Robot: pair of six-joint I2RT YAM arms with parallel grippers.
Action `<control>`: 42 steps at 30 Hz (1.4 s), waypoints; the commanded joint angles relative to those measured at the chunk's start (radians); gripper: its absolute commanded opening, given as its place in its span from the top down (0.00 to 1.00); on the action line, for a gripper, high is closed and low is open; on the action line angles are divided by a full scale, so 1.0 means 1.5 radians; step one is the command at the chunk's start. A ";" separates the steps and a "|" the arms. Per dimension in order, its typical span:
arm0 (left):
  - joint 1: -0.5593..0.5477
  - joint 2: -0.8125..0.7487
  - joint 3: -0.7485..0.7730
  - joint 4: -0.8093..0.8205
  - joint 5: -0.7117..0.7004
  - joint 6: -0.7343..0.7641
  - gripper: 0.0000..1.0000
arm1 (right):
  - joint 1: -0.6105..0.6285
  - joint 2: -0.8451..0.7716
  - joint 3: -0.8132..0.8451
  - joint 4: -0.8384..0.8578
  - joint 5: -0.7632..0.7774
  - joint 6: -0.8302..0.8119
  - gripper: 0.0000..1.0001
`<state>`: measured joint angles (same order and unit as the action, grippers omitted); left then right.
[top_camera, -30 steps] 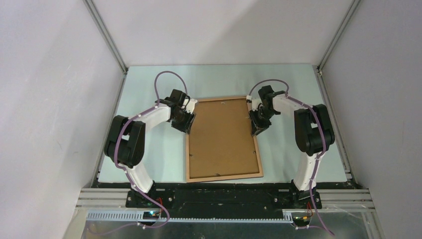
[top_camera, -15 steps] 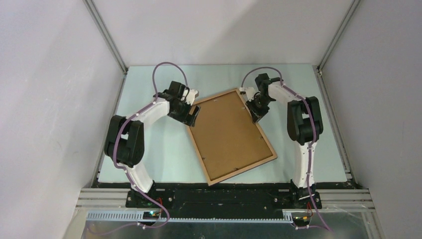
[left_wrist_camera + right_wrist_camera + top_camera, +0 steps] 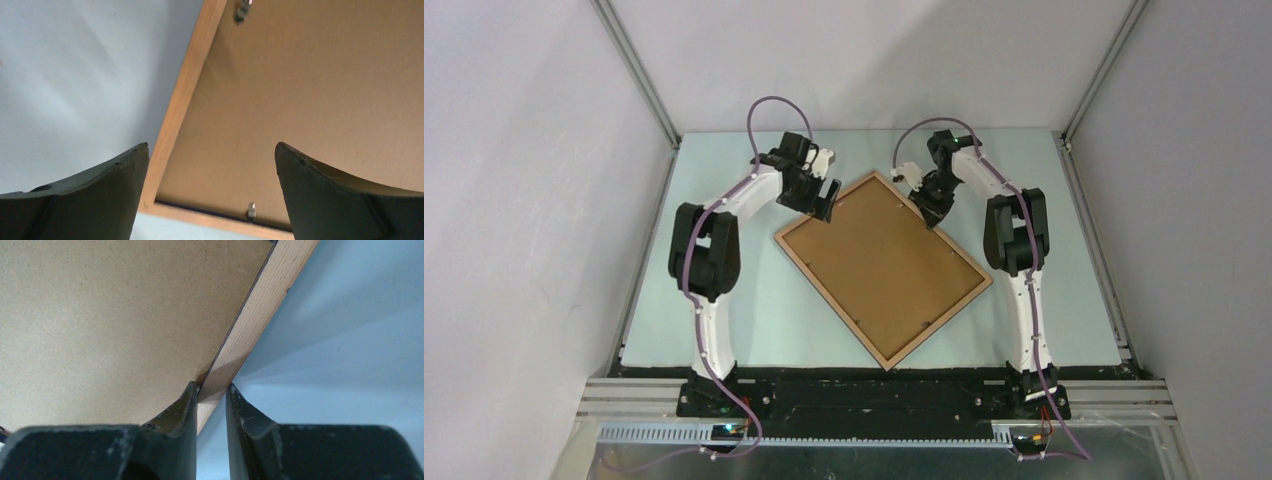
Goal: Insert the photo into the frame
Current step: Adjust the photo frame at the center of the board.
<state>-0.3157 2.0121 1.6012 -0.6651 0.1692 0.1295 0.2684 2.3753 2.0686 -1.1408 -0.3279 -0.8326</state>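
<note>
Pale table (image 3: 724,300) bears the frame (image 3: 836,302), long axis far-left to near-right; right tool (image 3: 930,221) clamps its rail, left tool (image 3: 823,211) apart.

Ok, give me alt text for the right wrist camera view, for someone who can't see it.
The right gripper is shut on the light wood rail of the frame. The brown backing board fills the upper left, and the pale table lies to the right.
</note>
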 commanded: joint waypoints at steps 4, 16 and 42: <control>-0.001 0.082 0.115 -0.031 0.032 -0.051 0.00 | 0.046 0.005 0.009 0.003 -0.045 -0.119 1.00; -0.003 0.093 0.104 -0.045 0.031 -0.033 0.09 | 0.071 -0.009 -0.010 0.020 -0.086 -0.104 1.00; 0.000 0.136 0.135 -0.077 -0.015 -0.058 0.36 | 0.090 -0.037 -0.082 0.078 -0.100 -0.087 1.00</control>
<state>-0.3164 2.2326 1.8019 -0.7620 0.1337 0.0780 0.3550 2.3310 1.9812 -1.0054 -0.4015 -0.9245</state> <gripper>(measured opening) 0.644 0.247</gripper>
